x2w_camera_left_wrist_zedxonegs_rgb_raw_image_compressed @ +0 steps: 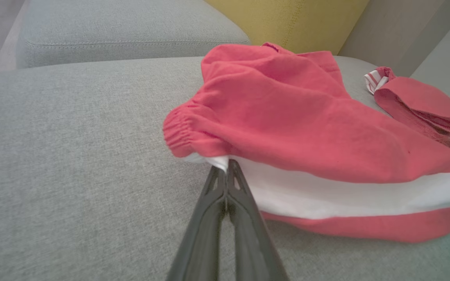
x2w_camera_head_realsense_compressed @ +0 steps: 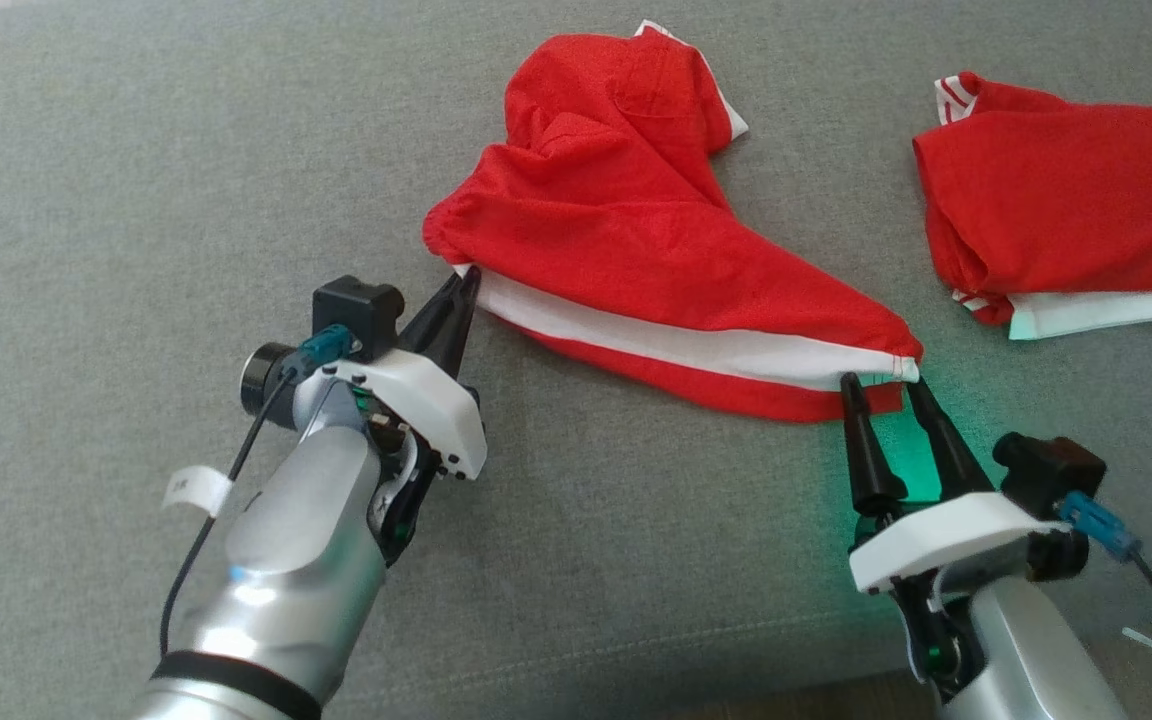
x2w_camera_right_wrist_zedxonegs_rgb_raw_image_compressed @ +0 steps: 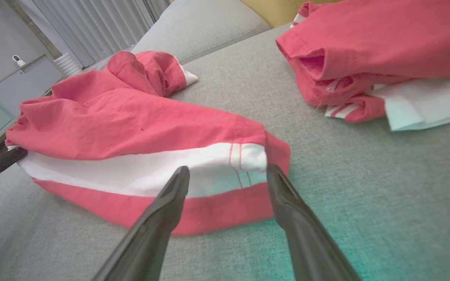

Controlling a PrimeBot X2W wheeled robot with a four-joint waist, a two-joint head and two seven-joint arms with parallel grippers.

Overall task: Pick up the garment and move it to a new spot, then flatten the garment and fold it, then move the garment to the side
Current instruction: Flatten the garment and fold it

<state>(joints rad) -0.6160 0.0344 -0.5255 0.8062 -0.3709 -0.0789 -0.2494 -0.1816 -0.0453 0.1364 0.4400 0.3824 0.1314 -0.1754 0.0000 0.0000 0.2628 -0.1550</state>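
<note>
The garment (x2w_camera_head_realsense_compressed: pixel 616 230) is a pair of red shorts with a white side stripe, lying crumpled on the grey sofa seat (x2w_camera_head_realsense_compressed: pixel 136 200). My left gripper (x2w_camera_head_realsense_compressed: pixel 471 275) is shut on the white edge at the waistband end; the left wrist view shows the fingers pinching the garment (x2w_camera_left_wrist_zedxonegs_rgb_raw_image_compressed: pixel 287 125) at its near corner, with the left gripper (x2w_camera_left_wrist_zedxonegs_rgb_raw_image_compressed: pixel 227 166) tips pressed together. My right gripper (x2w_camera_head_realsense_compressed: pixel 881 380) stands open at the leg hem end. In the right wrist view the right gripper (x2w_camera_right_wrist_zedxonegs_rgb_raw_image_compressed: pixel 229 171) straddles the stitched white hem of the garment (x2w_camera_right_wrist_zedxonegs_rgb_raw_image_compressed: pixel 131 121), its fingertips just short of the cloth.
A second red garment (x2w_camera_head_realsense_compressed: pixel 1066 200), folded with a white piece under it, lies at the right of the seat, close to my right gripper. A yellow cushion (x2w_camera_left_wrist_zedxonegs_rgb_raw_image_compressed: pixel 287 19) stands behind. The sofa's front seam (x2w_camera_head_realsense_compressed: pixel 636 640) runs close below both arms.
</note>
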